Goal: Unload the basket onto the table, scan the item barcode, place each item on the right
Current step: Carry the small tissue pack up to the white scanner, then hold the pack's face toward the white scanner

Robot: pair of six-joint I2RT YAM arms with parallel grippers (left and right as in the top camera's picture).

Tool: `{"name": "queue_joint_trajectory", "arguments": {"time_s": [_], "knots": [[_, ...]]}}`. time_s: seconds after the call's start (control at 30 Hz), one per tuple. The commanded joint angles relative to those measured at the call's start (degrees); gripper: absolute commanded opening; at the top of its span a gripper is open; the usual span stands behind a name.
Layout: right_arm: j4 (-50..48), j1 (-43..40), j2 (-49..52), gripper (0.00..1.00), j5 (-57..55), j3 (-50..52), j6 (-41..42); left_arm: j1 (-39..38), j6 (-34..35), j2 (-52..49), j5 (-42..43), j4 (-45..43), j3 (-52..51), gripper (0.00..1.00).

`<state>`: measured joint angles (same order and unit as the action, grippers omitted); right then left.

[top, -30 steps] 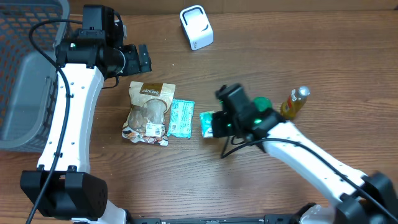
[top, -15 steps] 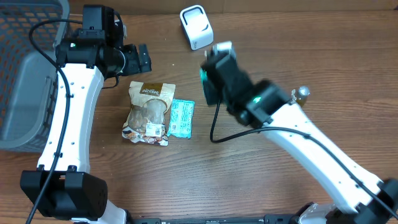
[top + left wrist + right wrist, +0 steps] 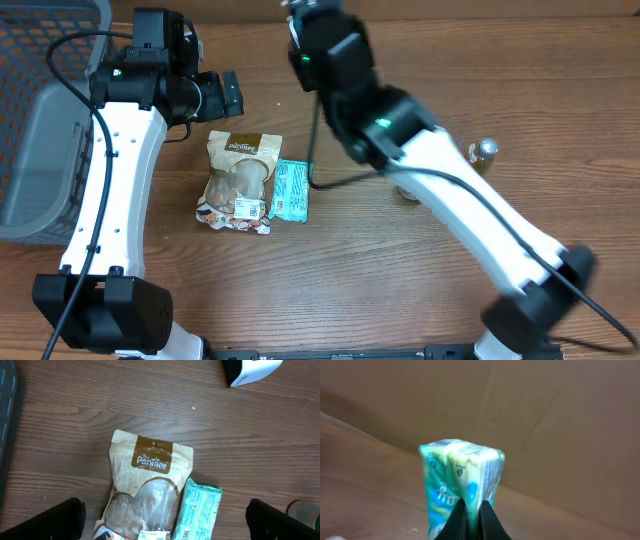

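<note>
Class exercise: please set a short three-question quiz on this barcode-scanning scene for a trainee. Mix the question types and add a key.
1. Fill in: the left hand, apart from the brown pouch, is ____ (open or shut).
2. What does the right hand grip? A) the green packet B) the brown pouch C) nothing
3. True or false: the teal packet lies beside the brown pouch.
Key: 1 open; 2 A; 3 true.

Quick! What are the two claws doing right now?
Left claw: open, holding nothing.
Right claw: shut, pinching the green packet.
</note>
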<state>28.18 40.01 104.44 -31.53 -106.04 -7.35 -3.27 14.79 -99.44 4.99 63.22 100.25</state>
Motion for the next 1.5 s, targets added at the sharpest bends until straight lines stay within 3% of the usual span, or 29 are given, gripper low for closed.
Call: {"name": "queue_joint_trajectory", "arguments": {"time_s": [0.0, 0.17, 0.5, 0.63, 0.93, 1.3, 1.47], "knots": [[-9.55, -0.42, 8.35, 0.04, -8.83, -0.11, -18.45, 0.20, -0.66, -0.11, 0.57, -0.02, 0.79, 1.00], [-20.74, -1.16, 17.09, 0.04, -9.35, -0.11, -30.51, 0.20, -0.66, -0.11, 0.57, -0.02, 0.79, 1.00], [-29.09, -5.79, 28.44, 0.04, -4.13, -0.11, -30.84, 0.20, -0.66, -0.11, 0.57, -0.02, 0.79, 1.00], [-30.75, -7.74, 29.75, 0.04, 3.23, -0.11, -30.86, 0.20, -0.66, -0.11, 0.57, -0.02, 0.79, 1.00], [-43.06, -8.63, 30.01, 0.04, 4.63, -0.11, -30.86, 0.20, -0.66, -0.11, 0.57, -0.02, 0.79, 1.00], [-42.03, -9.99, 32.76, 0.04, 6.19, -0.11, -30.05, 0.20, -0.66, -0.11, 0.57, -0.02, 0.79, 1.00], [-40.06, -11.02, 33.07, 0.04, 6.38, -0.11, -23.52, 0.20, -0.66, -0.11, 0.57, -0.02, 0.79, 1.00]]}}
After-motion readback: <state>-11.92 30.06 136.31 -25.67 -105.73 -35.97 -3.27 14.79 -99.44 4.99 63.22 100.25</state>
